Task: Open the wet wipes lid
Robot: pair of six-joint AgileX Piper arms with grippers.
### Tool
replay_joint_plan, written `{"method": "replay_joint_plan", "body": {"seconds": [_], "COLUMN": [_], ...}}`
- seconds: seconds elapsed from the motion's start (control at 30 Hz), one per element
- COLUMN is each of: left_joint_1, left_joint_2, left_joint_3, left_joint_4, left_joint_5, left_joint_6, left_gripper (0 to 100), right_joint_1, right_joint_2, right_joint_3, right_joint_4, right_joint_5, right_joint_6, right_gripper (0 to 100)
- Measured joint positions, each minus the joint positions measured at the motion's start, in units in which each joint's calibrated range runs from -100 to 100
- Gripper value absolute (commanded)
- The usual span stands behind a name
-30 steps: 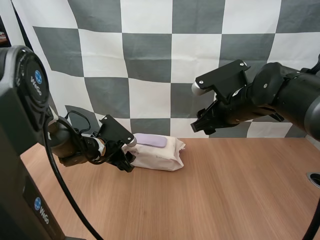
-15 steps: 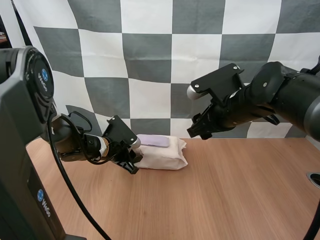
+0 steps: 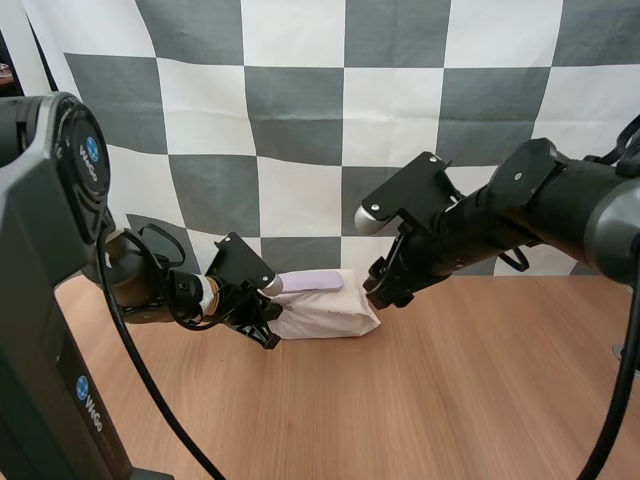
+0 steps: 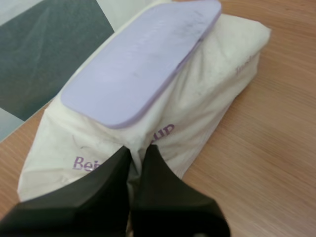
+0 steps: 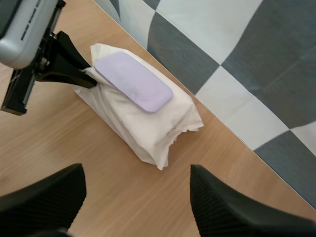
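Contact sits at one end of the pack of wet wipes (image 3: 325, 313): the left gripper (image 4: 136, 155) is clenched on a fold of the cream wrapper, just under the end of the lilac lid (image 4: 140, 57). The lid lies flat along the pack's top. The pack rests on the desk (image 3: 450, 380) near its far edge, left of the middle. The right gripper (image 5: 134, 173) is released, its ribbed fingers standing wide apart with nothing between them, and it hangs above the desk near the pack's other end.

Left tool (image 4: 136, 150) tight, right tool (image 5: 136, 168) wide apart.
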Motion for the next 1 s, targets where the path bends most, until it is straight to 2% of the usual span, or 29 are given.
{"method": "replay_joint_plan", "body": {"seconds": [0.13, 0.27, 0.47, 0.6, 0.67, 1.0], "left_joint_1": [0.0, 0.0, 0.0, 0.0, 0.0, 0.0], "left_joint_2": [0.0, 0.0, 0.0, 0.0, 0.0, 0.0], "left_joint_3": [0.0, 0.0, 0.0, 0.0, 0.0, 0.0], "left_joint_4": [3.6, 7.4, 8.4, 8.4, 8.4, 8.4], "left_joint_5": [-1.0, -2.6, -3.4, -3.4, -3.4, -3.4], "left_joint_6": [-2.6, -5.1, -5.9, -5.9, -5.9, -5.9], "left_gripper": [0, 0, 0, 0, 0, 0], "right_joint_1": [1.1, 3.8, 9.3, 10.7, 12.7, 13.3], "right_joint_2": [4.0, 9.0, 16.3, 18.2, 21.6, 27.5], "right_joint_3": [0.1, 0.1, 0.1, 0.1, 0.1, -0.1], "right_joint_4": [6.4, 8.6, 3.3, 1.5, -0.3, -0.5], "right_joint_5": [-1.0, -5.6, -19.3, -23.7, -32.5, -46.4], "right_joint_6": [-5.6, -11.5, -21.5, -24.9, -29.2, -30.8], "right_gripper": [100, 100, 100, 100, 100, 100]}}
